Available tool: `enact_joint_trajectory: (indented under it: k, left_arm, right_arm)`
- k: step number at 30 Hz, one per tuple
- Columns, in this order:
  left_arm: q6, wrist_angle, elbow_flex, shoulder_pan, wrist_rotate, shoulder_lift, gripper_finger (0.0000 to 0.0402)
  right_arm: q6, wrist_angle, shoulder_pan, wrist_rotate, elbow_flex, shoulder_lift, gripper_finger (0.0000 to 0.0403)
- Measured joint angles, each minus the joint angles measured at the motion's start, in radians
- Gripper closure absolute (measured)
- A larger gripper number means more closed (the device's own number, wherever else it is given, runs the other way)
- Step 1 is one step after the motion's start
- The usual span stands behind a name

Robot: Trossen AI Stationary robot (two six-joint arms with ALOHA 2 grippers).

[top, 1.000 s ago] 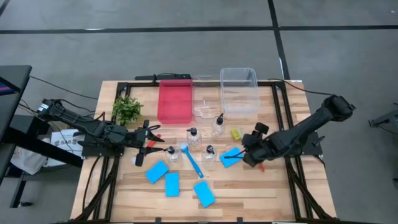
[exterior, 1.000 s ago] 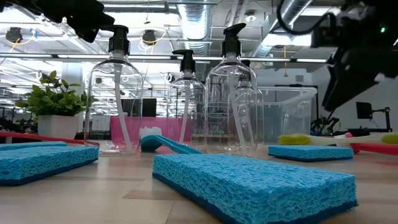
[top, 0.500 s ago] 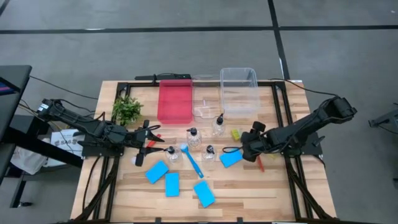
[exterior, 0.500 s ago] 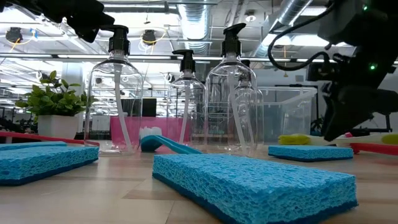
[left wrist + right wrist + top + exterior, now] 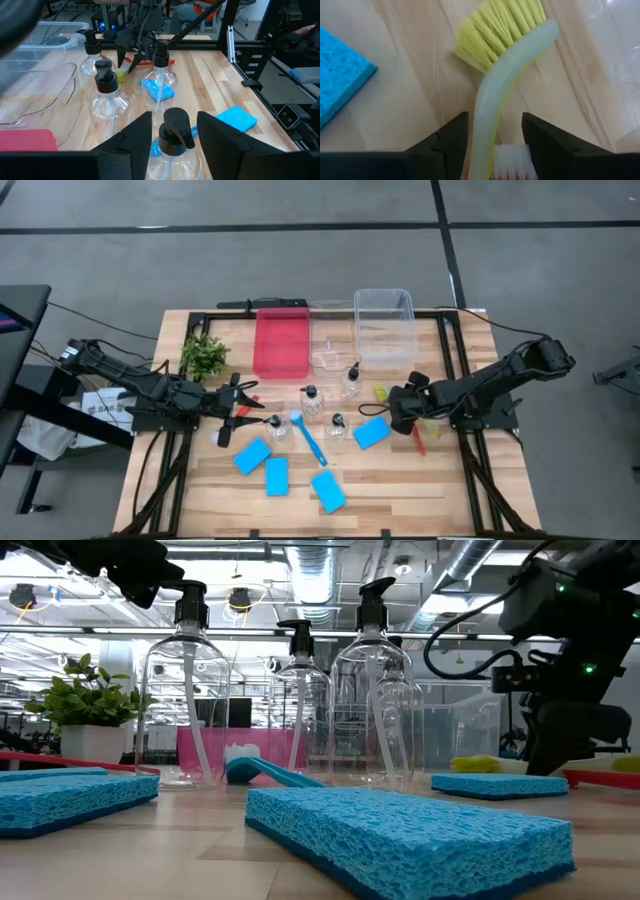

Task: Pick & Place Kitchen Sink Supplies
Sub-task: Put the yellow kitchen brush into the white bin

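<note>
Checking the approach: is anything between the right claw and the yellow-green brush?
Nothing visible. The right claw is open, and the yellow-green brush handle already lies between its fingers; a blue sponge and the white bristles of another brush show near it.

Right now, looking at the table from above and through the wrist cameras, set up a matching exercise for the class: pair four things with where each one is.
Things:
1. yellow-green brush
2. small green plant
3. blue brush
4. red tray

Places:
a. at the table's far edge, beside the clear bins
b. between the fingers of the right gripper
c. near the table's far left corner, by the left arm
d. lying on the wood among the clear bottles, near the middle

Pairs: 1-b, 2-c, 3-d, 4-a
</note>
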State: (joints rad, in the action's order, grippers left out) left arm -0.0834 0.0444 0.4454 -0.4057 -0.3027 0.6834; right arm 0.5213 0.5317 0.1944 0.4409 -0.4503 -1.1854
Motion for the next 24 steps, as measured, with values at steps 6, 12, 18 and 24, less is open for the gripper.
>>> enact_joint_trajectory:
  k: [6,12,18,24]
  left_arm:
    - [0.000,0.000,0.000,0.000,0.000,0.000,0.0243]
    - [0.000,0.000,0.000,0.000,0.000,0.000,0.0243]
    - [0.000,0.000,0.000,0.000,0.000,0.000,0.0243]
    - [0.000,0.000,0.000,0.000,0.000,0.000,0.0243]
  right_arm:
    - [0.000,0.001,0.001,0.001,0.000,0.000,0.0279]
    - [0.000,0.002,0.001,0.003,0.000,0.000,0.0362]
    - [0.027,0.030,0.001,-0.001,-0.013,0.000,0.0362]
    - [0.030,0.134,0.007,-0.025,-0.101,0.000,0.0354]
